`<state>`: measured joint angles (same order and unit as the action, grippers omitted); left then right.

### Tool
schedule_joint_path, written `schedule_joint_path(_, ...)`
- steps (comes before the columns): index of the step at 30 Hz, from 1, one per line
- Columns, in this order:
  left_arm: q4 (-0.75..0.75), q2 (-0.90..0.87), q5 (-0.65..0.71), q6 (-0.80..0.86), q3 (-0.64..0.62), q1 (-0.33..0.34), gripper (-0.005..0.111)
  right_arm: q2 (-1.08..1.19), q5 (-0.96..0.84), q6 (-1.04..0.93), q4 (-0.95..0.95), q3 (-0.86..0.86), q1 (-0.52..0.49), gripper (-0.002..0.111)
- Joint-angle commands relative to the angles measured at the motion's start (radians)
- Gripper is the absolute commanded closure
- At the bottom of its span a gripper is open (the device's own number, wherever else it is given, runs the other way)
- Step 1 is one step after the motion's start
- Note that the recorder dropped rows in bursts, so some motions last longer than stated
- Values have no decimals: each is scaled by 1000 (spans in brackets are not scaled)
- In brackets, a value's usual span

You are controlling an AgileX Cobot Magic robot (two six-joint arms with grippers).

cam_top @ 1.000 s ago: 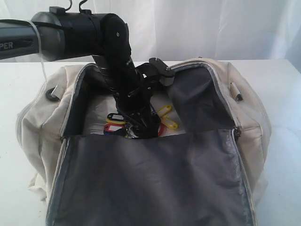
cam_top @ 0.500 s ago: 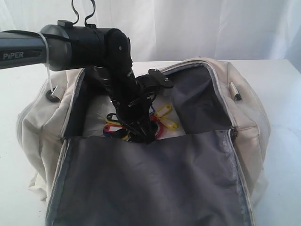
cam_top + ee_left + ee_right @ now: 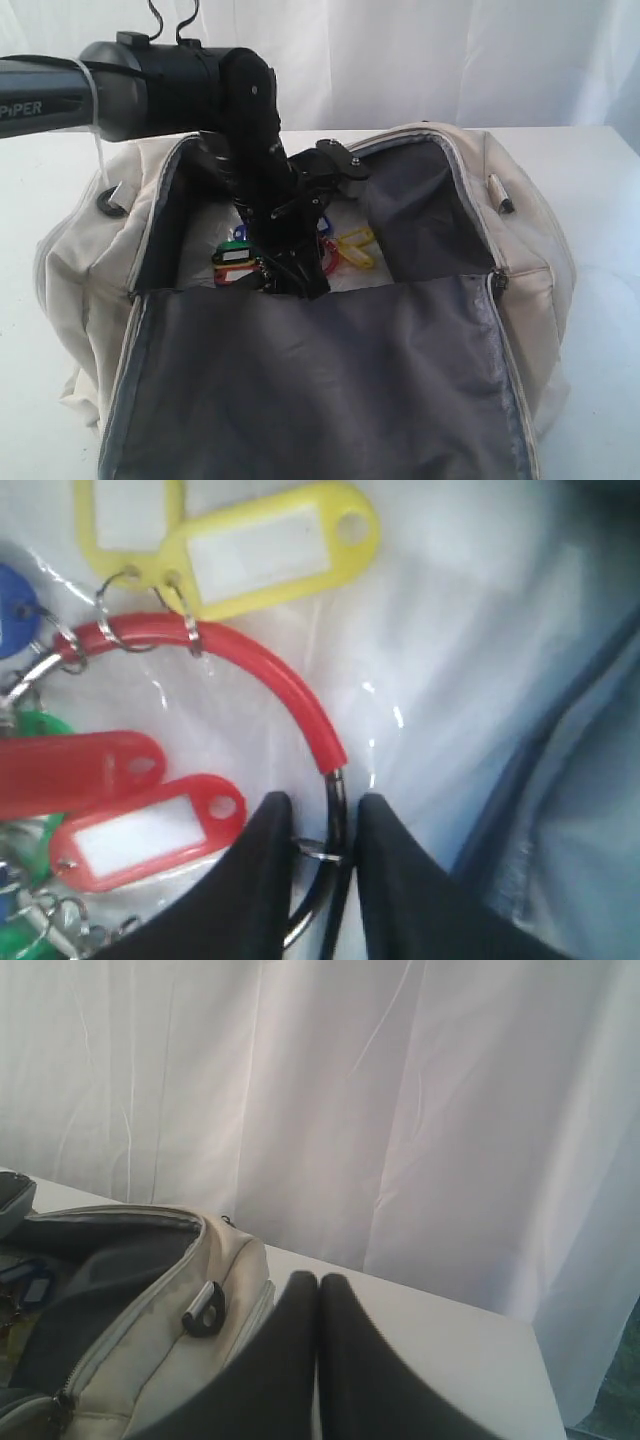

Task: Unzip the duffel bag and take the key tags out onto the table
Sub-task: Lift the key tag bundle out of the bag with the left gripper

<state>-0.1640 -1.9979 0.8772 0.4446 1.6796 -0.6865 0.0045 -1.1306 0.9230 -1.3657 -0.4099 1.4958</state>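
Reaching steeply into the open duffel bag (image 3: 540, 250), the left hand (image 3: 322, 818) pinches the ring of the key tags (image 3: 150, 835).

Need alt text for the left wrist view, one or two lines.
Left gripper straddles the ring of the key tags, its black fingers close on either side; contact is unclear. Yellow, red, green and blue tags fan out over the pale inside of the bag, grey lining alongside.

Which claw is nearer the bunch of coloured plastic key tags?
Left. The left claw is inside the cream fabric duffel bag, straddling the ring of the coloured plastic key tags; the right claw is outside the bag, shut.
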Motion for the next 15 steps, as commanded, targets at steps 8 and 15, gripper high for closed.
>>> schedule_joint_path(8,-12,132,41,-23,125,-6,107,-5,-7,6,-16,4,2,108)
schedule_joint_path(15,-10,177,49,-24,149,-6,107,-5,-9,4,-16,4,2,108)
